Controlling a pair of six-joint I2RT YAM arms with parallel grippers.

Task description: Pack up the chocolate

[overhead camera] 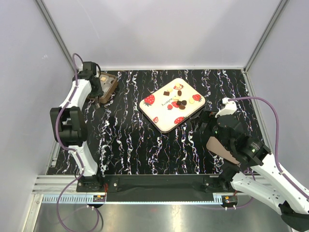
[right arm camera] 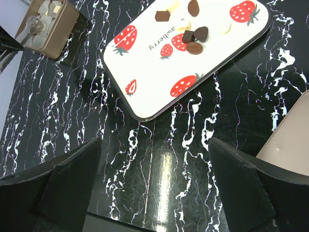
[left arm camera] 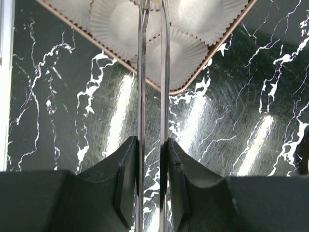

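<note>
On the surface (overhead camera: pixel 145 154), at its middle, we find the chocolate (overhead camera: pixel 179 103) scattered over the strawberry tray (overhead camera: pixel 164 113) | left tool (left arm camera: pixel 152 159) nearly closed, clamping thin tongs (left arm camera: pixel 141 72) above the brown box (overhead camera: pixel 112 88), well apart from the chocolate | right tool (right arm camera: pixel 154 145) gaping wide, holding nothing, near the tray's near-right edge, touching no piece.

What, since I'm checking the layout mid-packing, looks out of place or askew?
Nothing looks spilled or damaged. The tray lies diagonal to the table edges, as does the box at far left. The chocolate sits on the tray; I see none on the table. A tan flat panel lies partly under the right arm, far from the box.
</note>
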